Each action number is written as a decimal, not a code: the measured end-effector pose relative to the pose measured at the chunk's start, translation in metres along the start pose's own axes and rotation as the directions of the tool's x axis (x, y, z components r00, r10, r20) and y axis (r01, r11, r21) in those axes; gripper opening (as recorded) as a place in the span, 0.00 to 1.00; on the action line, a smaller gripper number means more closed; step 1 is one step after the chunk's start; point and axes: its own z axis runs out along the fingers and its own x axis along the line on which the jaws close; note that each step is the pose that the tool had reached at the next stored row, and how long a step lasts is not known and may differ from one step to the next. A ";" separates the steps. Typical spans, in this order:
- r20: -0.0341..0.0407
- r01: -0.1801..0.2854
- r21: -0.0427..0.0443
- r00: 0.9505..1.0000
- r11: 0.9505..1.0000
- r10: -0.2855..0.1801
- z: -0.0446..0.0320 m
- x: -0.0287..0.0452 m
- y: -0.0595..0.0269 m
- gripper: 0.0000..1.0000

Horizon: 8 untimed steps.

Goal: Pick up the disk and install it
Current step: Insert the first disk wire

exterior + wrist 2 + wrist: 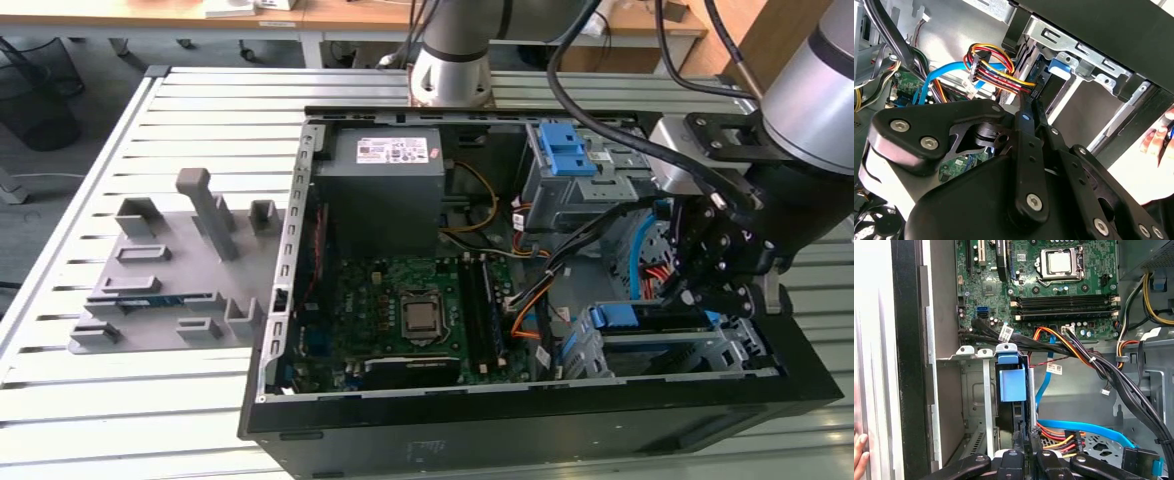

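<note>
The disk [651,320] lies in the metal drive cage [714,352] at the near corner of the open computer case, on the exterior view's right. Its blue carrier frame [1011,380] faces the motherboard and fills one slot of the cage; in the second wrist view a blue part of the frame [1061,65] shows. My gripper [697,300] hangs over the end of the disk away from the motherboard. In both wrist views its fingers sit close together with no gap, and the gripper [1025,436] [1030,102] has its tips at that end of the disk.
A bundle of red, yellow and orange cables [996,72] and a blue data cable [1079,427] run right beside the fingers. The motherboard [414,300], the grey power-supply box [387,180] and a blue latch [567,150] fill the case. A person's hand [1156,140] rests outside it. A grey fixture [174,260] stands on the table.
</note>
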 end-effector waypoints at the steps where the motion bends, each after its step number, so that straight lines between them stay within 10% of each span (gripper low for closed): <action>1: 0.000 0.000 0.000 1.000 1.000 0.000 0.0002 0.0000 0.0000 0.16; 8: 0.000 0.000 -0.001 1.000 1.000 0.000 0.0012 0.0000 -0.0004 0.16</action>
